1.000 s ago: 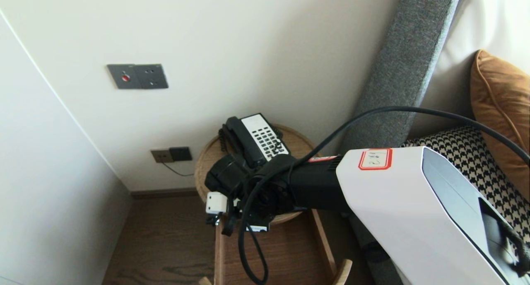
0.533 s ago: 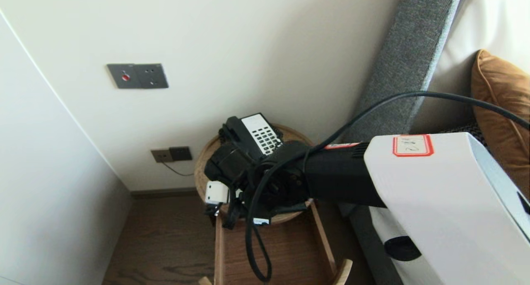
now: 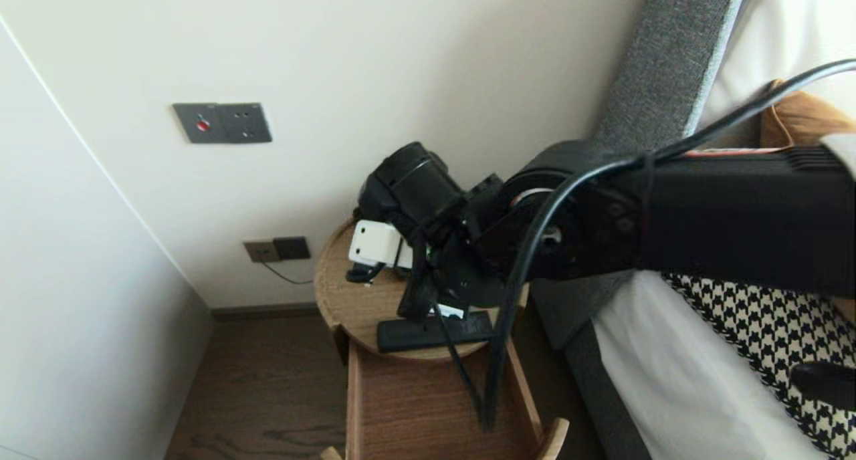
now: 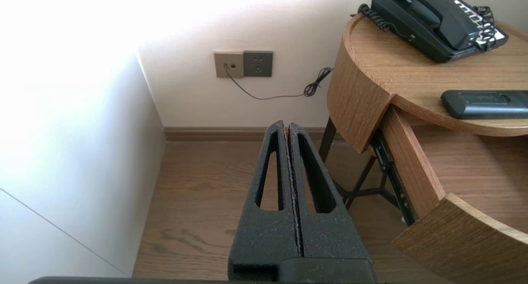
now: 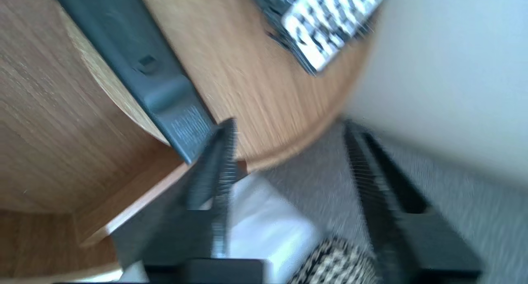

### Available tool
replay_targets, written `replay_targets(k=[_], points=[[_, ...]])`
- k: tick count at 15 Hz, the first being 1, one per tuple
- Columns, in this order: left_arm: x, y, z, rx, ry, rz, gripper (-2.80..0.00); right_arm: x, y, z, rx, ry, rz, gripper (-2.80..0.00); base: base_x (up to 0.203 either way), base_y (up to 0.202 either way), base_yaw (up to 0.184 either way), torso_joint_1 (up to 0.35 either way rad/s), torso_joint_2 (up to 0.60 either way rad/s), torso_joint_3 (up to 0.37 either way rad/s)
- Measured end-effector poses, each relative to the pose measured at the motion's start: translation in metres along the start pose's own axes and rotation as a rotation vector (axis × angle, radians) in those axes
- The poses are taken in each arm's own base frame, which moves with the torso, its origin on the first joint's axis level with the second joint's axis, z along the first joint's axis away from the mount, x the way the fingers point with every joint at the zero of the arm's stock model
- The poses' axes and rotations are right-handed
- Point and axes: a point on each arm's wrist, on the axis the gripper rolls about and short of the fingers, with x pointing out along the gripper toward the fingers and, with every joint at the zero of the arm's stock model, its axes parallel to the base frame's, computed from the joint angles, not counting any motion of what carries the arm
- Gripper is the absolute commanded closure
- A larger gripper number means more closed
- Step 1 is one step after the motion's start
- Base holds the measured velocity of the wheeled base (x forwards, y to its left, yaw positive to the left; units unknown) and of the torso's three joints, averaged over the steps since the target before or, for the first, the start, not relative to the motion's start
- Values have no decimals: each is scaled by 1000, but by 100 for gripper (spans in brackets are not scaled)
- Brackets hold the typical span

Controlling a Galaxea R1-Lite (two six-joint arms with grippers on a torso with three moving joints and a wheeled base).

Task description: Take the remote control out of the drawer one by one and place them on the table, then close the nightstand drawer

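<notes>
- Remote control, right wrist view: the dark, slim bar lies flat on the round wooden table, one end at the table's curved rim over the open drawer.
- The right gripper hangs above that rim with its fingers apart and nothing between them. One fingertip shows just beside the remote's near end; whether they touch I cannot tell.
- A telephone with white keys sits farther in on the same table, well apart from the remote control. White bedding and grey upholstery lie under the gripper.
- Head view: the remote control lies crosswise along the front rim of the table, right above the pulled-out drawer.
- The right arm reaches in from the bed side, its wrist above the table and over the remote control. A wall socket sits low on the wall, a switch plate higher up.
- Left wrist view: the left gripper is parked low beside the table, over the wooden floor, fingers pressed together and holding nothing.
- From there the remote control shows at the table's front rim, the telephone behind it near the wall.
</notes>
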Motion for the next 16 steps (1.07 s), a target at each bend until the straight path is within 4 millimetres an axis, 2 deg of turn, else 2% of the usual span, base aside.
replay_targets(k=[3,8,12,16], points=[[0,0,0,0,0,0,0,-24,-11,-13,117,-12,-9,0,0,0,0,0,0,0],[0,0,0,0,0,-1,0,-49,-8,-44,388,19,17,0,0,0,0,0,0,0],[0,0,0,0,0,0,0,-63,7,-81,617,80,105,0,0,0,0,0,0,0],[0,0,0,0,0,-1,0,-81,31,-134,718,166,236,0,0,0,0,0,0,0]])
